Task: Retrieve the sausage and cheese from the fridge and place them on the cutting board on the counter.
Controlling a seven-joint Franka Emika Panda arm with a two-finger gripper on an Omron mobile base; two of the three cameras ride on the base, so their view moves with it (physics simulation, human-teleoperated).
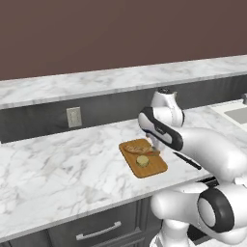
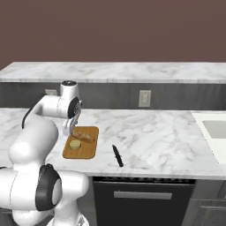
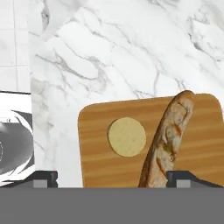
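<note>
The gripper (image 3: 111, 177) hangs with jaws spread wide and nothing between them, directly above the cutting board (image 3: 94, 120), where the cheese (image 3: 127, 136) lies flat beside a long tan bread-like piece (image 3: 168, 140). The cheese looks light, firm and low, so a grasp across its rim is advisable. The board rests on the smooth counter (image 1: 58, 159), a black knife (image 2: 117, 156) nearby.

Place: we identify a rendered home kitchen.
Worktop: we see a marble counter (image 2: 154, 132) with a raised ledge (image 2: 132, 73).
Fixtures: we note a sink (image 2: 216, 129), wall outlet (image 2: 145, 98) and drawer fronts (image 1: 96, 229).
Utensils: we see a cutting board (image 2: 86, 150) and knife (image 2: 117, 156).
</note>
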